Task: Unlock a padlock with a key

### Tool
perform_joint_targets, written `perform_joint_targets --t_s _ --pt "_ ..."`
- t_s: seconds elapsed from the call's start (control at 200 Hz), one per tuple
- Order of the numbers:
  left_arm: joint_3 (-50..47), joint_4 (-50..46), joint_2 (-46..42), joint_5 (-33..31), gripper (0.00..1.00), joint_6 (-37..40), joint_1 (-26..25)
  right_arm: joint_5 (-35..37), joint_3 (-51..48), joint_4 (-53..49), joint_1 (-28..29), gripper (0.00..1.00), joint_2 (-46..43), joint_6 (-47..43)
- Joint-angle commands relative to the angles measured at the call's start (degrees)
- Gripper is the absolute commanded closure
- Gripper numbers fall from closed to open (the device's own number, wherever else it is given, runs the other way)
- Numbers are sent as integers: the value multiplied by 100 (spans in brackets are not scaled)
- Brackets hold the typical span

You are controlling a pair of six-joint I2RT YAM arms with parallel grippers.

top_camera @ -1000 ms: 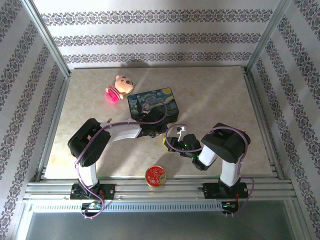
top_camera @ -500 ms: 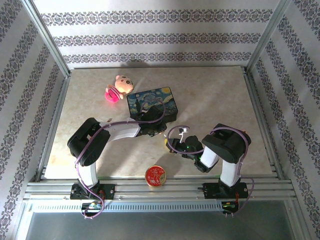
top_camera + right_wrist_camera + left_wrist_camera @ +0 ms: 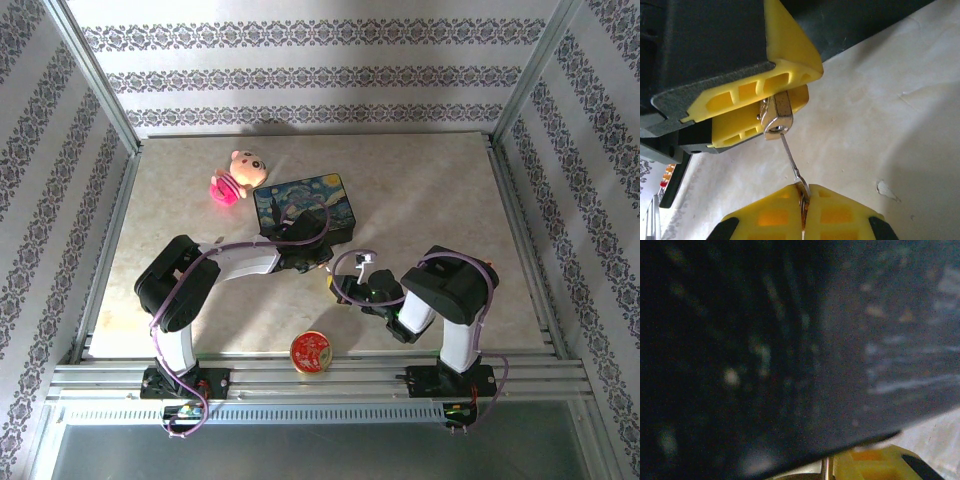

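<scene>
Right fingers point(image 3: 771, 220) pinch the key point(image 3: 790, 156); its shaft runs straight ahead (tilting slightly left) into the padlock point(image 3: 777, 116) clamped by the left gripper point(image 3: 785, 92).

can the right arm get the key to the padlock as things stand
Likely yes: the right gripper is shut on the key, its tip already at the padlock held in the left gripper, with nothing between them.

box point(image 3: 305, 205) behind padlock point(image 3: 776, 116) (toy point(image 3: 236, 175) at box's far-left corner); tin point(image 3: 311, 351) in front, near edge.
</scene>
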Motion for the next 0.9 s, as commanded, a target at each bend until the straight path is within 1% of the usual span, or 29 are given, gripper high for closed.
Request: perform_joint_targets --t_s 0.0,0.69,0.894 --pt "46 475 29 70 70 -113 67 -45 98 -227 70 100 229 -86" --pt "-10 552 80 213 70 -154 67 47 152 -164 60 100 287 78" --pt "-23 568 57 231 70 -137 67 67 125 33 28 100 377 211"
